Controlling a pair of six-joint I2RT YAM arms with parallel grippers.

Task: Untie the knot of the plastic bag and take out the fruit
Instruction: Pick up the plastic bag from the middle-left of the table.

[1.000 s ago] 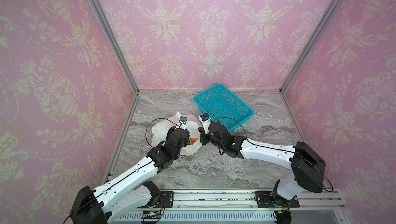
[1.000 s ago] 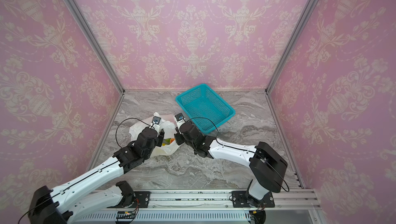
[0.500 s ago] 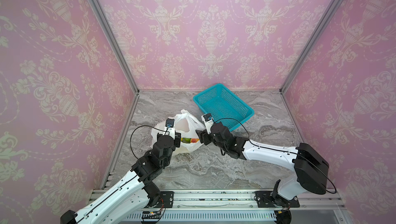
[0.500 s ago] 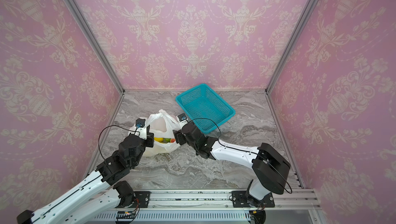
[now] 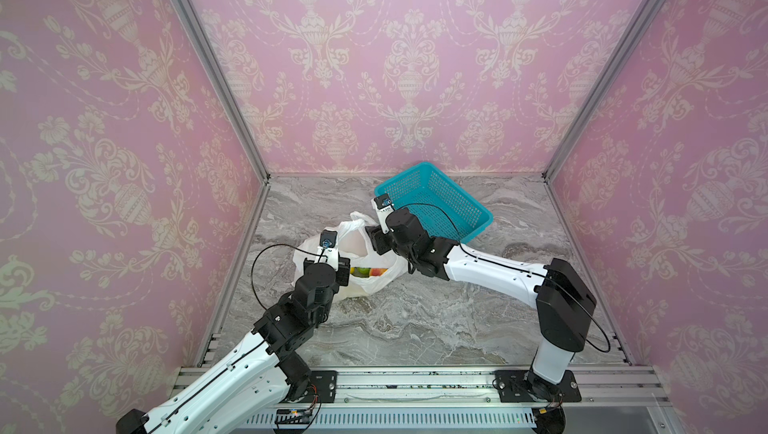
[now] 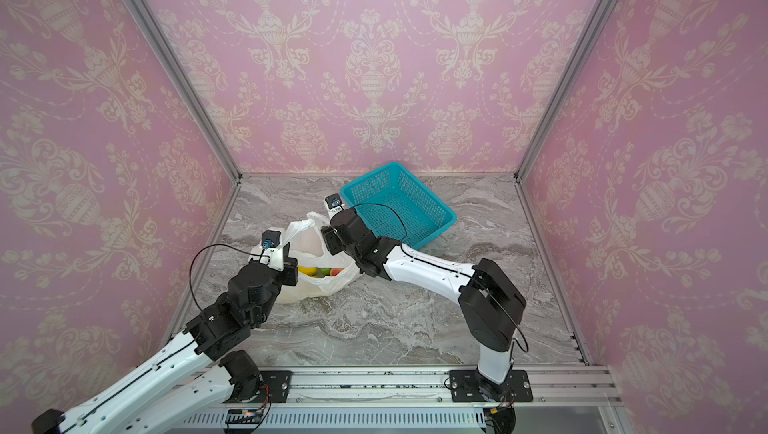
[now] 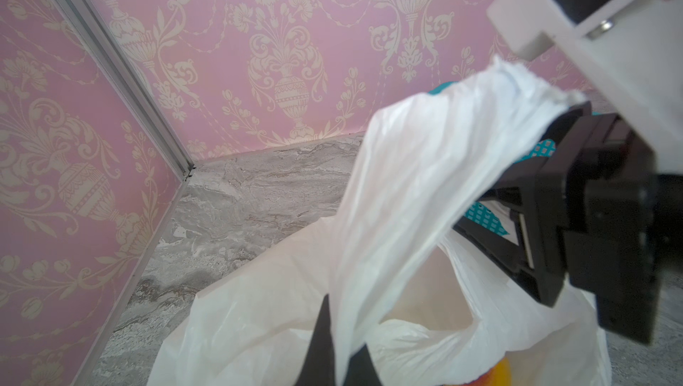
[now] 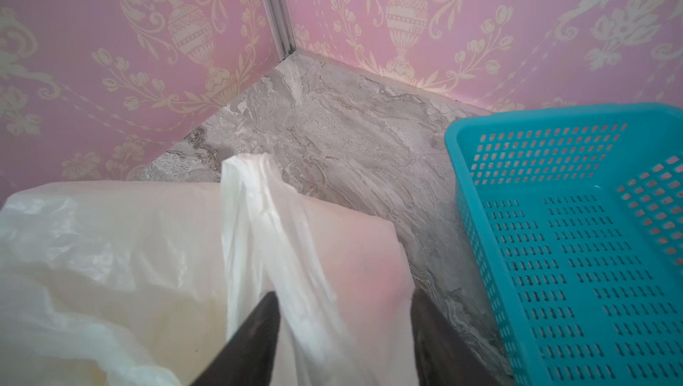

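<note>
The white plastic bag (image 5: 357, 286) lies on the marble floor with its mouth wide, and yellow, green and red fruit (image 5: 370, 272) shows inside. My left gripper (image 7: 342, 351) is shut on one handle strip (image 7: 425, 188) at the bag's near left side, holding it up taut. At the bag's far right edge my right gripper (image 8: 343, 328) stands open, with the other handle strip (image 8: 258, 225) lying loose between its fingers. The knot is out of view; the two strips hang apart. Both top views show the bag (image 6: 316, 290) between the two grippers.
A teal perforated basket (image 5: 415, 186) (image 8: 573, 240) stands tilted at the back, just behind my right wrist. Pink walls close in the left, back and right. Bare marble floor (image 5: 415, 319) stretches in front of the bag.
My left gripper shut on a handle strip and rose a little, spreading the bag's mouth. My right gripper went from shut to open.
</note>
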